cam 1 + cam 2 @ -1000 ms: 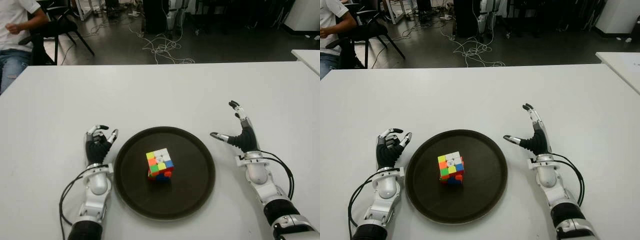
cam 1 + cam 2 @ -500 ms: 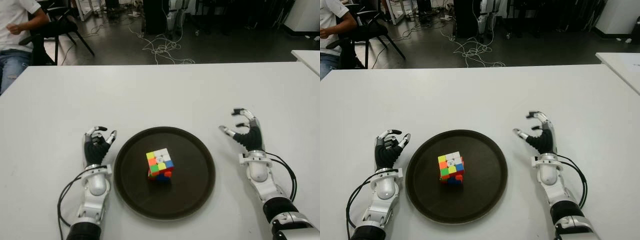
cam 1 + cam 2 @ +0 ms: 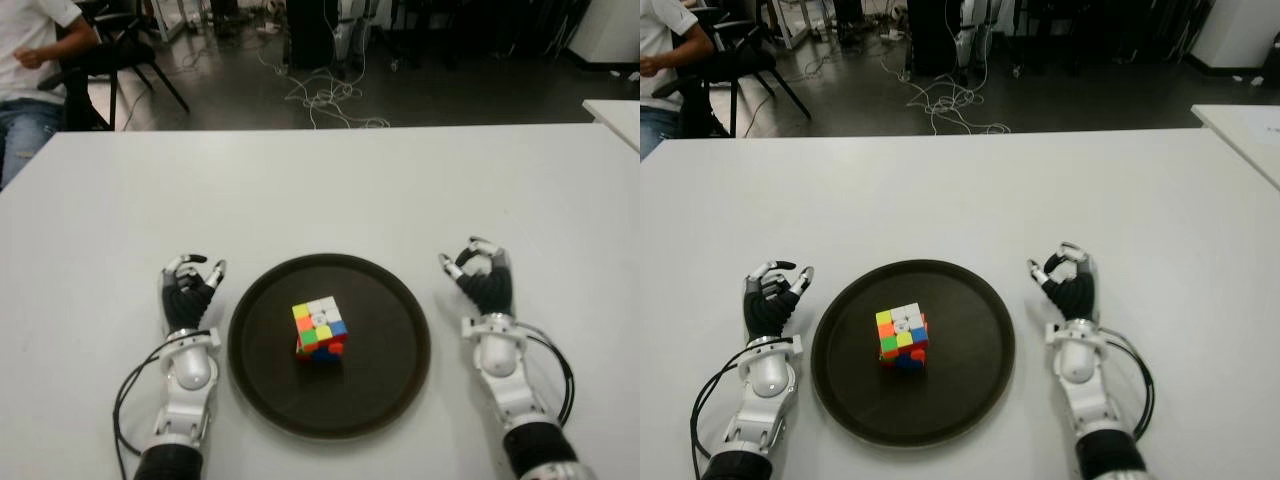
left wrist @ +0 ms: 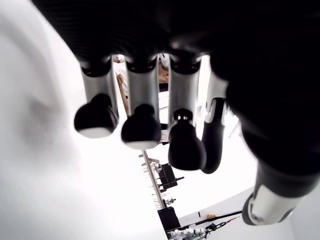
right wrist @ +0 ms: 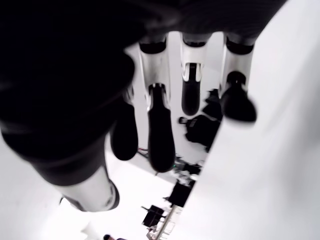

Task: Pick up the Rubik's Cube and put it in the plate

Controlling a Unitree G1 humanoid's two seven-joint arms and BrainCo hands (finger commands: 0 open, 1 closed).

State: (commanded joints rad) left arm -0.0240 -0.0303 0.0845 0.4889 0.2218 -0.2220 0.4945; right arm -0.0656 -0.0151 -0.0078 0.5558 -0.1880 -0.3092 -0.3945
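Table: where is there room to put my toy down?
The table is bare from the plate to the far edge, and out past both hands. It is crowded near the robot: left hand, plate with the cube in it, right hand.

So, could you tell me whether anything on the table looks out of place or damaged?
Nothing stands out. The Rubik's Cube sits intact near the middle of the dark plate, its colours scrambled. The left hand and right hand flank the plate, fingers curled and holding nothing. No spill or damage shows on the white table.
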